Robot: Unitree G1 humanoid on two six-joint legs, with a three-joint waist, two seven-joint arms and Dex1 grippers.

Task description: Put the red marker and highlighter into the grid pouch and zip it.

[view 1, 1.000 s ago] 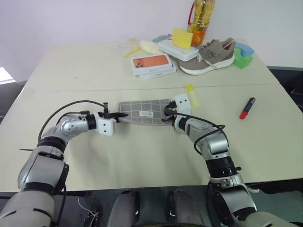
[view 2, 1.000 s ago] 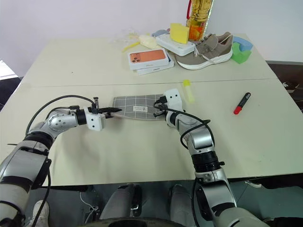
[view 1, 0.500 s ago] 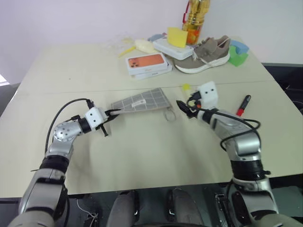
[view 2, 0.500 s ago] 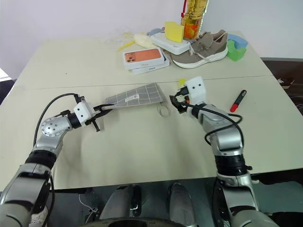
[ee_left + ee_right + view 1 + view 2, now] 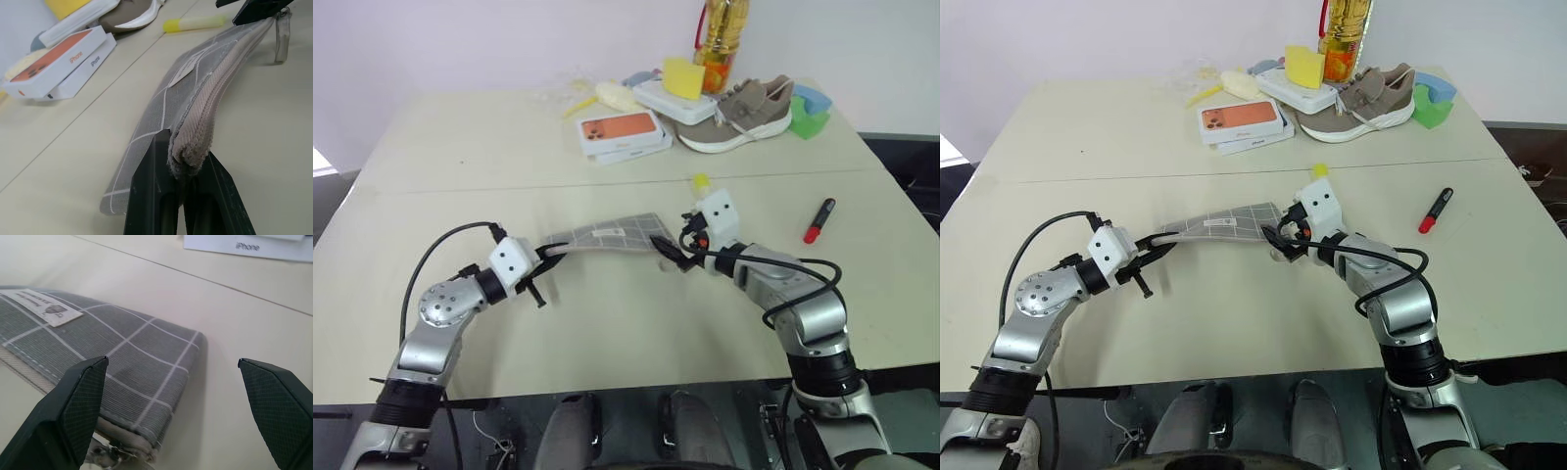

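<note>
Grid pouch as reference landmark, lifted at one end above the beige surface. The left gripper is clamped on the pouch's left corner, its two black fingers pressed together on the zipper seam, so that the fabric arches up from that end. The right gripper sits at the pouch's opposite end with its fingers spread wide apart, one finger over the gridded face and the other over bare surface beyond the pouch's short edge; it holds nothing. The white label lies on the upward face of the pouch, and the ring pull hangs at the right-hand end, near the right gripper's fingertips.

The highlighter lies on the surface just beyond the pouch's right end, partly hidden behind the right gripper's white housing. The red marker lies on the surface well apart from the pouch, to its right, outside the pouch.

Behind the pouch, toward the wall, stand two stacked orange phone boxes, a grey shoe, a yellow sponge block, an oil bottle and green and blue sponges.
</note>
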